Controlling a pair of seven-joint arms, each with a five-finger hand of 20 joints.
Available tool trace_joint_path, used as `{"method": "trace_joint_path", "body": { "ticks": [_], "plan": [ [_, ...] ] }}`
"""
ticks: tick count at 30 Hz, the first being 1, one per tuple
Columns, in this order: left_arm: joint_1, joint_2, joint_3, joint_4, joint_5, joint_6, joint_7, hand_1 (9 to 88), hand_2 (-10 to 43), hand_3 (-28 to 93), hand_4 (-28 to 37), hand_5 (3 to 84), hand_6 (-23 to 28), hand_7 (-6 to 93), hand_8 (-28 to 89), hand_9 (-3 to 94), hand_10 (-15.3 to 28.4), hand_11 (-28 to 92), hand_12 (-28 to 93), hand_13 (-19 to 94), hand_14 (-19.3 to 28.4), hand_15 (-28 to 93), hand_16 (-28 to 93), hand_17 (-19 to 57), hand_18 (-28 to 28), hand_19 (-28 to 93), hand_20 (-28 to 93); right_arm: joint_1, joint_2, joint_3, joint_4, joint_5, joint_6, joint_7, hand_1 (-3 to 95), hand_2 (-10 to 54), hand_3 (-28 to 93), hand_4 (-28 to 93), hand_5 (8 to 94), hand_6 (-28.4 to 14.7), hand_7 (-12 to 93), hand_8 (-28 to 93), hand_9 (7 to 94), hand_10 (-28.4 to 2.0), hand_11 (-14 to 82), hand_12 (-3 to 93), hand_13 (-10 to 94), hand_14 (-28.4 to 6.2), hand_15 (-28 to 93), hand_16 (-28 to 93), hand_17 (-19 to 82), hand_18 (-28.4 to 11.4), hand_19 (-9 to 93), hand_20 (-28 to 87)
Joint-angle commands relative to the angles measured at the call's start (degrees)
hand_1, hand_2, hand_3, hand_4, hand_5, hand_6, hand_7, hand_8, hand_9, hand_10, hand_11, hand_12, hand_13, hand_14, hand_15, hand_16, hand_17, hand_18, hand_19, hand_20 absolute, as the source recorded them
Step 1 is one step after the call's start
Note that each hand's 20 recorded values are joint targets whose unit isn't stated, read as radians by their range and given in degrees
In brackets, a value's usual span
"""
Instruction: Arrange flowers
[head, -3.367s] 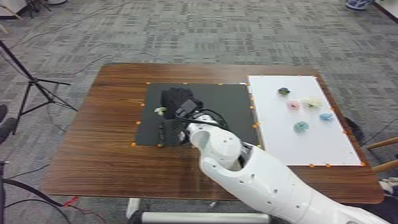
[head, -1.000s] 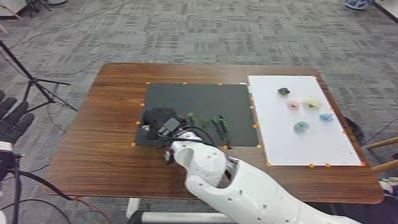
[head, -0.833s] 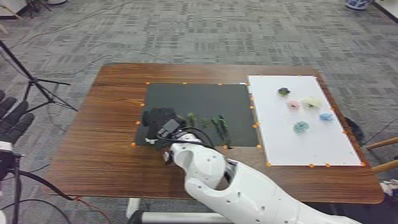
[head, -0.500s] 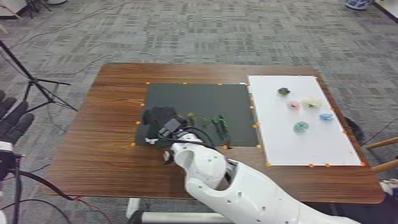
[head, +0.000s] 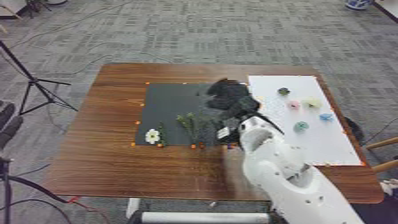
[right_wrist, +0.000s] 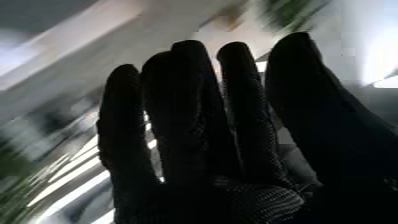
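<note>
Watching from my distant station, I saw a brown wooden table (head: 89, 130) with a dark mat (head: 169, 102) lying left of a white board (head: 324, 147), small orange markers along their edges. The right hand (head: 233, 97), gloved in black, was over the right part of the mat, near the board; I could not tell whether it touched the mat. In the right wrist view, that hand (right_wrist: 187, 135) was open, its fingers (right_wrist: 123, 125) straight and its thumb (right_wrist: 298, 85) extended beside them. The left hand (head: 7, 127) was partly visible at the left edge of the head view, and it was open. The white flower (head: 152, 136) lay at the mat's near left corner, beside a narrow green stem (head: 162, 135). Farther right on the mat lay more green stems (head: 187, 125), some blurred near the right arm. On the board I had a dark flower (head: 283, 91) farthest away, a pink flower (head: 293, 105) beside a cream flower (head: 312, 102), then a blue flower (head: 326, 117) and, nearest, a teal flower (head: 300, 126). A black tripod (head: 34, 80) stood left of the table.
</note>
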Motion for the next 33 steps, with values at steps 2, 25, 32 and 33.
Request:
{"method": "trace_joint_path", "body": {
  "ticks": [2, 25, 32, 33],
  "plan": [
    [3.44, -1.4, -1.82, -1.39, -0.07, -0.79, 1.65, 22.0, 17.3, 70, -28.3, 36.7, 8.6, 8.3, -7, 29.7, 13.9, 13, 11, 21, 14.2, 26, -4, -5.0, 12.0, 24, 11, -8.34, 10.98, 15.71, -0.3, -3.19, -4.52, 9.08, 45.8, -8.4, 77, -26, 61.1, -5.2, 12, -11, 62.8, -16.3, 11.5, 12.7, 72, -9.7, 65, 24, 32, -24.7, 80, 28],
    [4.97, -1.76, -2.92, -2.23, -0.53, -0.27, 2.92, 22.7, 17.9, 70, -28.3, 36.9, 8.2, 8.4, -7, 30.7, 12.4, 13, 11, 23, 12.2, 23, -5, -4.6, 11.8, 24, 11, -19.07, 13.29, 23.32, -0.74, -6.88, -16.93, 6.86, 56.2, -9.5, 65, -28, 56.4, -3.9, 12, -11, 56.5, -13.3, 9.8, 11.3, 69, -7.5, 64, 29, 30, -24.4, 79, 29],
    [5.08, -1.67, -2.38, -2.27, -0.75, -0.39, 3.09, 23.0, 18.3, 69, -28.3, 37.1, 8.1, 9.0, -8, 31.0, 12.0, 13, 10, 23, 11.8, 23, -5, -4.5, 11.6, 24, 11, -16.95, 10.74, 21.1, 3.53, -7.81, -16.0, 5.49, 61.5, -9.5, 59, -28, 58.6, -2.6, 13, -11, 58.7, -11.9, 10.1, 11.5, 71, -5.5, 63, 31, 31, -23.7, 80, 31],
    [4.61, -1.55, -2.23, -2.13, -0.51, -0.27, 2.63, 23.0, 18.4, 69, -28.3, 37.1, 8.1, 9.0, -8, 31.0, 12.1, 13, 10, 23, 12.0, 23, -5, -4.5, 11.6, 24, 11, -17.02, 10.79, 20.74, 4.0, -7.94, -15.12, 5.55, 62.5, -9.5, 58, -28, 58.9, -2.4, 13, -12, 59.3, -11.7, 10.2, 11.5, 71, -5.3, 62, 32, 31, -23.6, 81, 31]
  ]
}}
